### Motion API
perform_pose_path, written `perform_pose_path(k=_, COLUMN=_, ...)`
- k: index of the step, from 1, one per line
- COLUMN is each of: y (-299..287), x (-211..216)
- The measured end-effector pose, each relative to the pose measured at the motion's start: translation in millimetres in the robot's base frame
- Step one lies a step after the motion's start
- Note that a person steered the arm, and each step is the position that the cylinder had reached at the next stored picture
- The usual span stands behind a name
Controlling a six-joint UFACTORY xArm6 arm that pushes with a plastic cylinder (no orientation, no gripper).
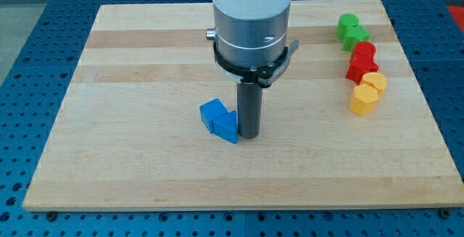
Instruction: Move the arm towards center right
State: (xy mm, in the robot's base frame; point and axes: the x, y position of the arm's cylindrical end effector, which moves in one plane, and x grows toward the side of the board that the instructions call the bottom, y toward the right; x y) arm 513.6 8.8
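My tip (249,135) rests on the wooden board (145,70) near its middle. It touches the right side of a blue block (227,126), which sits against a second blue block (212,112) to its upper left. At the view's right stands a column of blocks: two green blocks (351,30) at the top, two red blocks (362,61) below them, then a yellow block (375,82) and an orange-yellow hexagonal block (363,99).
The arm's wide white and grey body (251,19) hangs over the top middle of the board. A blue perforated table (29,70) surrounds the board on all sides.
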Motion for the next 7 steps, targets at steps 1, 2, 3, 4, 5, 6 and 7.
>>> perform_pose_path(k=1, y=15, x=0)
perform_pose_path(k=2, y=76, x=0)
perform_pose_path(k=3, y=110, x=0)
perform_pose_path(k=4, y=111, x=0)
perform_pose_path(k=5, y=111, x=0)
perform_pose_path(k=6, y=112, x=0)
perform_pose_path(k=7, y=123, x=0)
